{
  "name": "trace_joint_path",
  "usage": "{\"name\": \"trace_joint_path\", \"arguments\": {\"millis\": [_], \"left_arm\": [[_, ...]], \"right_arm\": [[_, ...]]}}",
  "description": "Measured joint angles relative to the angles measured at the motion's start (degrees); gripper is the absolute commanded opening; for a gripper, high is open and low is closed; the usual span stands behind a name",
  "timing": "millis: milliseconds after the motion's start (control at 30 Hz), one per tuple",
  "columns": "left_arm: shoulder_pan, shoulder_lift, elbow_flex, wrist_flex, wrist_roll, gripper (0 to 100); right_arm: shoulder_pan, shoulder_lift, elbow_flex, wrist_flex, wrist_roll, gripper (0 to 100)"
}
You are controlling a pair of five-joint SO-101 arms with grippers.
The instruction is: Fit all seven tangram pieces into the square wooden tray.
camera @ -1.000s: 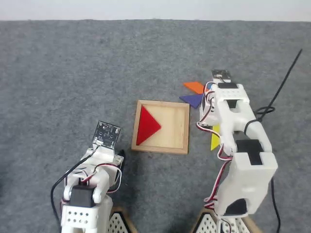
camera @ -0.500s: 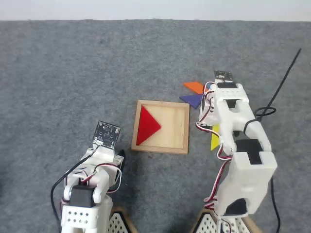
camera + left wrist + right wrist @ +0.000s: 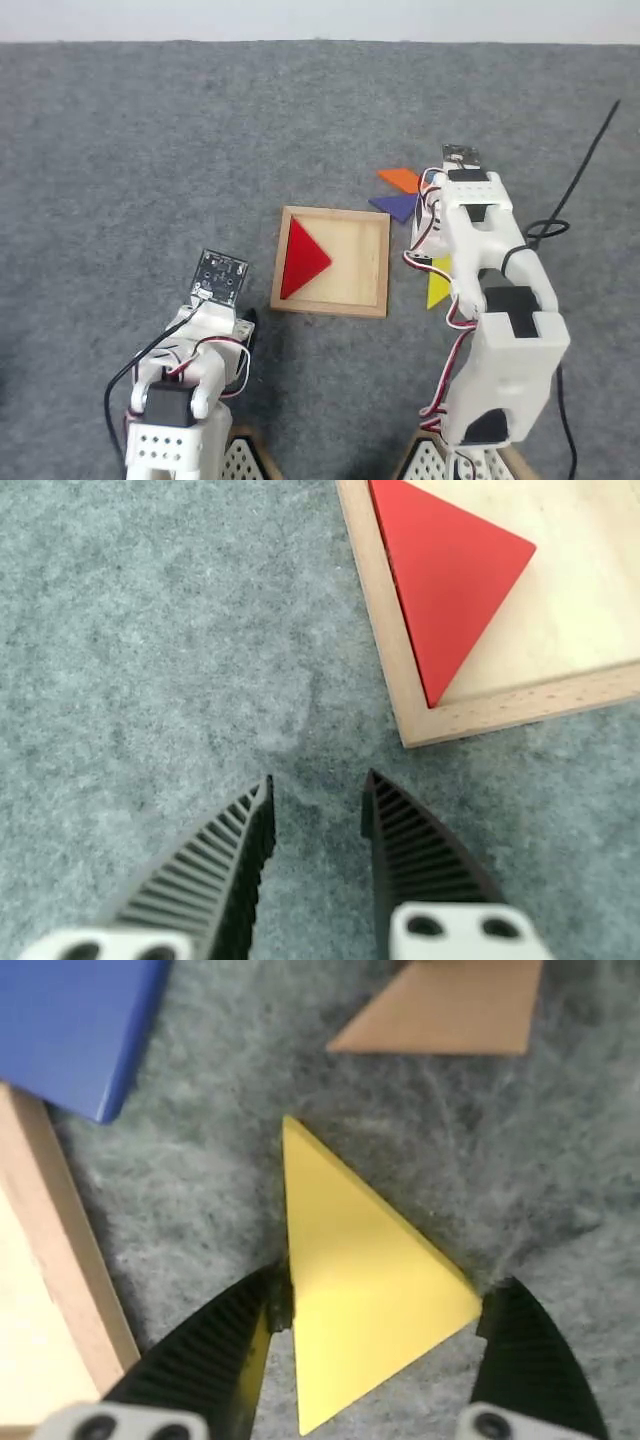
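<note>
- Right tool (image 3: 385, 1295): pinching the yellow triangle (image 3: 350, 1280) across its width, as far as I can judge. One finger (image 3: 240, 1345) is against its long edge and the other is at the far corner. The piece lies flat on the bench (image 3: 150, 150), not lifted.
- The yellow triangle lies just outside the square wooden tray (image 3: 330, 303), near its right rim, under my right arm.
- A blue piece (image 3: 70, 1020) lies on the grey felt near the tray's edge. An orange piece (image 3: 450, 1010) lies a little further out. Both are loose and apart from the yellow one.
- Left tool (image 3: 318, 785): spread and empty, low over bare felt just off the tray's near left corner.
- Inside the tray is one red triangle (image 3: 445, 570). It lies flat with its long side against the left rim and its point toward the middle. The rest of the floor is bare wood.
- Tally: one piece of seven is seated, and yellow looks like the second, gripped but not yet in.
- I can account for four pieces. Where the other three are, I cannot tell.
- Judgement: this is an early stage, with most of the fitting left to do.
</note>
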Motion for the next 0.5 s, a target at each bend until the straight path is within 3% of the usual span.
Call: {"name": "trace_joint_path", "arguments": {"millis": [500], "left_arm": [[0.0,0.0,0.0,0.0,0.0,14]], "right_arm": [[-0.1,-6.3,0.7,2.2,0.0,19.4]]}}
